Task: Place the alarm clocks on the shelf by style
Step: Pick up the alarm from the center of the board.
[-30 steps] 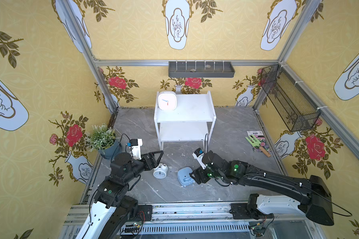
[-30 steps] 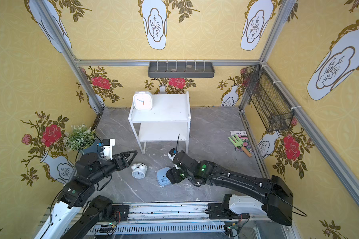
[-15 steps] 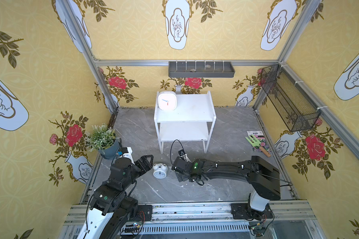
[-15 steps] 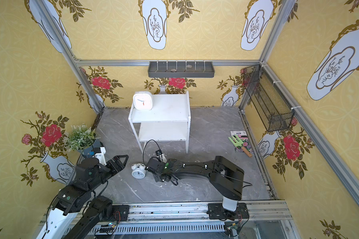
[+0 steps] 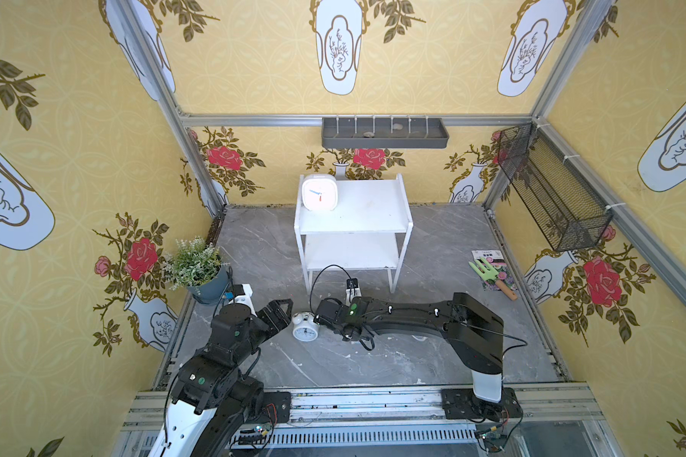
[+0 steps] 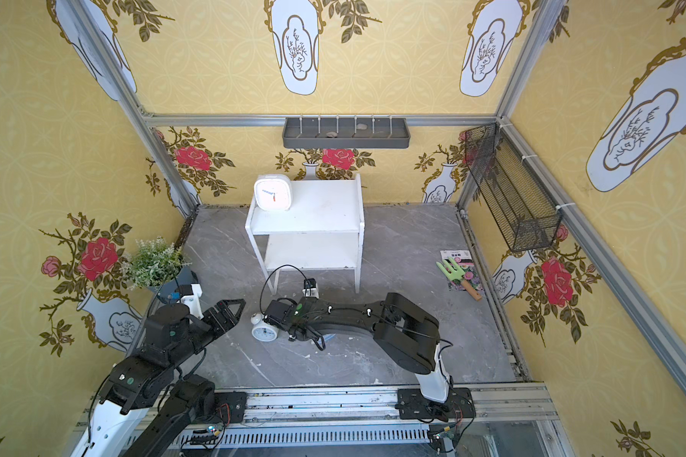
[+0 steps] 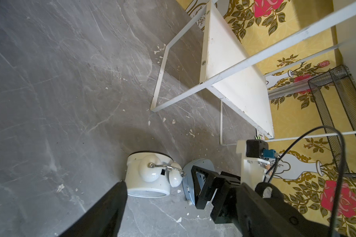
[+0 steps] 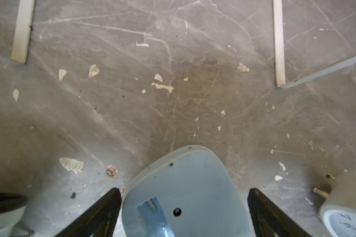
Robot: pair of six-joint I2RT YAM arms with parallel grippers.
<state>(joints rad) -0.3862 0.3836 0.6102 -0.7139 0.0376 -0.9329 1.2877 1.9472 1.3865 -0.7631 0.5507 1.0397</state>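
The white rounded-square clock (image 5: 319,192) is seen upright at the rear left corner of the top board of the shelf (image 5: 369,211), its face turned forward. On the grey counter (image 5: 373,364), in front of the shelf's legs, a white twin-bell clock (image 5: 305,328) is shown in both top views with its face turned forward. Just beside it, the light blue clock (image 8: 183,176) is laid face down, its back and battery bay exposed in the right wrist view. The right tool (image 8: 184,189) is lowered over this clock with its jaws spread wide, one finger on each side. The clock is not clamped, and a gap is seen at one finger. At the edge of the same view a further white clock (image 8: 345,217) with numerals on its face is partly shown, near the blue one.

The left tool (image 5: 288,316) is held well above the counter with its jaws apart and nothing between them. Its tips are clear of the bells of the twin-bell clock, and there is no contact. A potted plant (image 5: 197,265) is set at the left wall and a green garden fork (image 5: 490,273) at the right.
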